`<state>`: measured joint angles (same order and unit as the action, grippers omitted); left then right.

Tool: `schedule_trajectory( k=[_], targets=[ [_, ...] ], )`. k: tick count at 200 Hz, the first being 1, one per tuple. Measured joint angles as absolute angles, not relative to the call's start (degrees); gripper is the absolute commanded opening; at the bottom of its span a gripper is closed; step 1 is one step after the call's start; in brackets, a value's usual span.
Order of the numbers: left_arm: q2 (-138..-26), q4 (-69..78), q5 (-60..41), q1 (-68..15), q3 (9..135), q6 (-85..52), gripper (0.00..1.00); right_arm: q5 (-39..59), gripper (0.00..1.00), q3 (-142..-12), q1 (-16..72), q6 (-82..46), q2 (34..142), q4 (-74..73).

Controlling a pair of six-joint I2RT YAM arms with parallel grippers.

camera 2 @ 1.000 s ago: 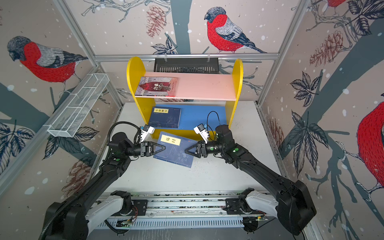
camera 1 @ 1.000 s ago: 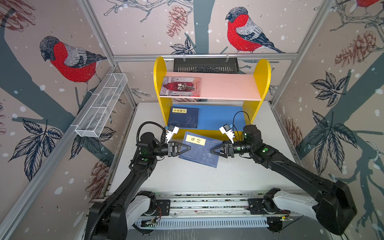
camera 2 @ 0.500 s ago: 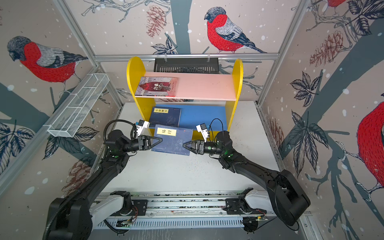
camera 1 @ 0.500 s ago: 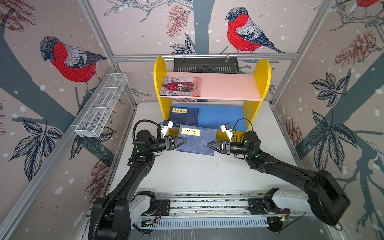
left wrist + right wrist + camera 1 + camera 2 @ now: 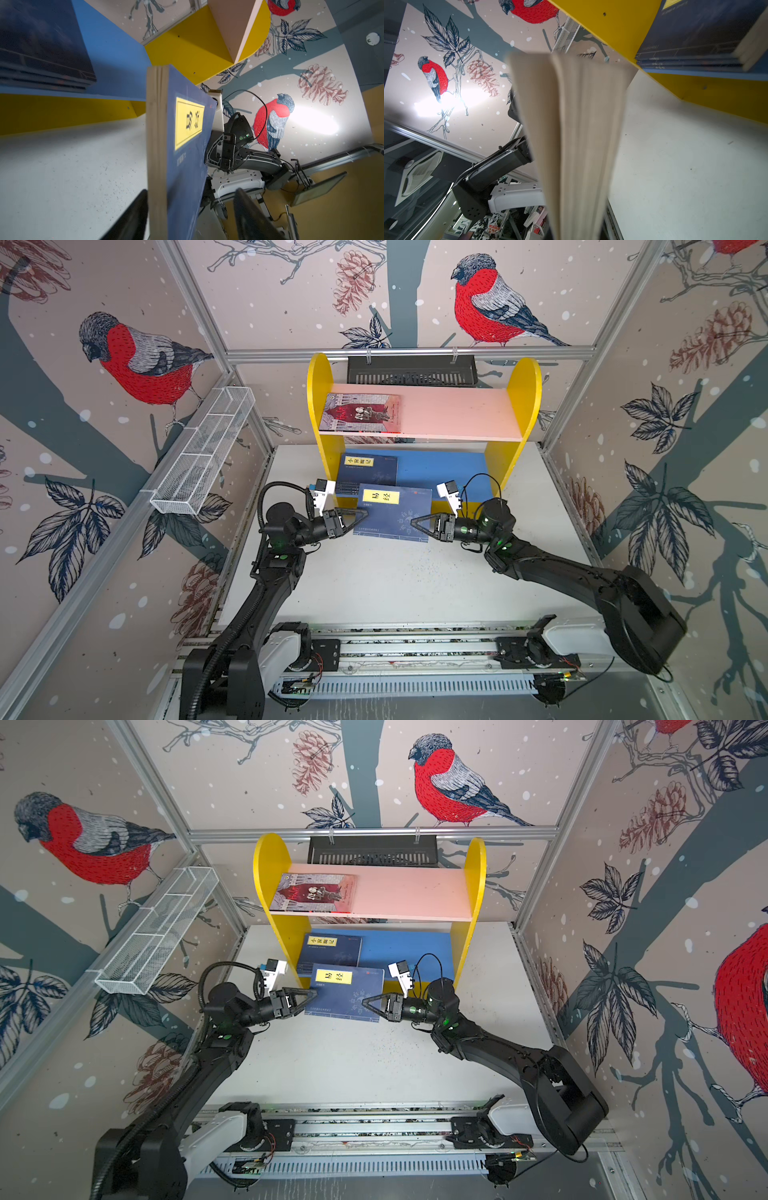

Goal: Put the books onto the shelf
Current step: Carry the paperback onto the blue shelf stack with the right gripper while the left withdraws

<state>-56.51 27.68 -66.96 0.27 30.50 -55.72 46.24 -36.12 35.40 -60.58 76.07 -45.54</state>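
A white wire mesh basket (image 5: 203,452) hangs on the left wall, well apart from everything else. My left hand (image 5: 362,515) sits at the left edge of the navy book (image 5: 390,514) with the yellow title label. In the left wrist view its fingers (image 5: 133,216) stand wide. One finger is against the book's page edge (image 5: 156,145) and the other is clear of the cover.

In both top views the book lies flat in front of the shelf (image 5: 318,406). Its far edge reaches over the yellow front lip and its near edge is above the white counter (image 5: 374,585). I cannot tell whether it touches the counter.

Behind it, a stack of navy books (image 5: 368,472) lies at the left end of the blue lower board (image 5: 440,468). The grey-and-red book (image 5: 361,412) lies flat at the left end of the pink upper board (image 5: 457,414). A black slotted tray (image 5: 411,371) hangs on the back wall behind the shelf.

My right hand (image 5: 413,522) is clamped on the book's right edge. In the right wrist view the blurred pages (image 5: 581,135) run straight into its grip.
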Motion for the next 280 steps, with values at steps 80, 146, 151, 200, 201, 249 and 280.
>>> schedule_trajectory(
  k=[80, 146, 151, 200, 201, 249, 280],
  targets=[
    [-53.67, 10.07, -64.49, 6.46, 36.75, -42.98, 0.78, 48.07, 0.01, -44.34, 27.83, -57.14, 81.95, -38.81],
    [-53.93, 3.66, -66.92, 6.46, 40.97, -36.16, 0.78, 49.82, 0.01, -51.29, 25.39, -58.74, 93.69, -40.29],
    [-53.87, 3.44, -67.26, 6.46, 40.97, -36.05, 0.78, 49.95, 0.01, -51.9, 25.36, -59.18, 94.67, -40.88],
    [-53.28, 4.05, -69.25, 6.46, 40.62, -36.23, 0.78, 52.42, 0.01, -59.48, 25.1, -64.51, 103.0, -46.28],
    [-53.28, 4.08, -69.28, 6.46, 40.6, -36.23, 0.78, 52.45, 0.01, -59.59, 25.08, -64.51, 103.11, -46.33],
    [-53.19, 5.96, -70.65, 6.52, 38.68, -37.74, 0.78, 54.3, 0.01, -67.16, 24.97, -64.75, 109.67, -45.23],
    [-53.3, 6.59, -71.29, 6.52, 38.59, -38.59, 0.78, 54.87, 0.01, -71.2, 24.97, -63.86, 112.09, -42.0]
  ],
)
